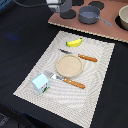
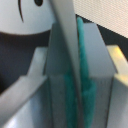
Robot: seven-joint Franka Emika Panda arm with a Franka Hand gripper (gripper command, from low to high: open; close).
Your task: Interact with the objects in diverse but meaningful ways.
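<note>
My gripper (image 1: 60,6) hangs at the far edge of the scene, over the brown board's (image 1: 107,31) end at the exterior view's left, beside a black disc (image 1: 68,14). In the wrist view its grey fingers (image 2: 92,55) with teal pads stand close together at the gripper (image 2: 74,31), with a thin grey strip (image 2: 64,20) pinched between them; what the strip belongs to is unclear. The grey pot (image 1: 89,14) sits on the board, apart from the gripper. A yellow banana (image 1: 74,42) and a pale blue-white carton (image 1: 40,83) lie on the striped placemat (image 1: 100,90).
On the placemat are a round wooden plate (image 1: 68,65), a wooden-handled knife (image 1: 80,56) and a wooden-handled fork (image 1: 69,81). A beige bowl (image 1: 123,18) stands on the board at the exterior view's right. A second black disc (image 1: 97,4) lies behind the pot.
</note>
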